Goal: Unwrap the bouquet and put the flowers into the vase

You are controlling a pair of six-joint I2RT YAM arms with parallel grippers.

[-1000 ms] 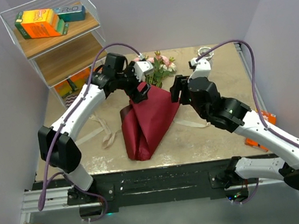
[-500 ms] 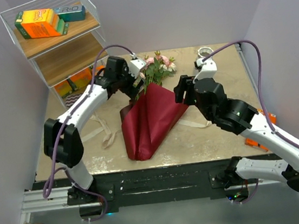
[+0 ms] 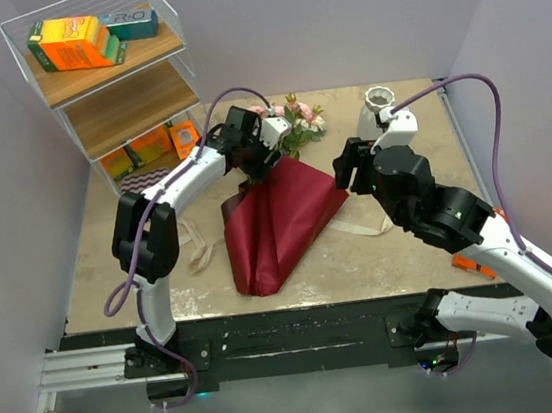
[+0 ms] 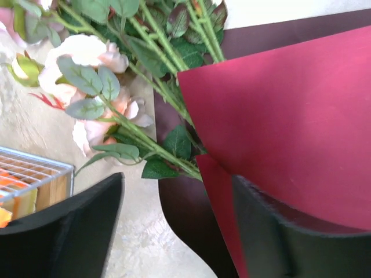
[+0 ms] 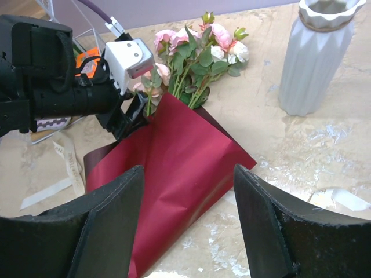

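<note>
Counter (image 3: 422, 249) carries everything. Paper (image 3: 274, 227) lies mid-counter as a folded maroon cone with its mouth pointing far. It looks light, stiff enough to hold a crease, and liable to slide. Flowers (image 3: 291, 124) lie in that mouth, blooms toward the far edge, lower stems hidden under the top flap. They are judged light and springy, with blooms easily crushed: take the stems bunched below the leaves, never the heads. Left hand (image 3: 260, 158) sits at the cone's far-left edge, fingers apart around the flap edge, gripping nothing. Right hand (image 3: 344, 168) hovers just right of the paper, fingers apart, empty. Vase (image 3: 379, 108) stands upright at the far right, apart from the flowers, and is probably easy to tip. Ribbon (image 3: 196, 252) lies loose to the left.
</note>
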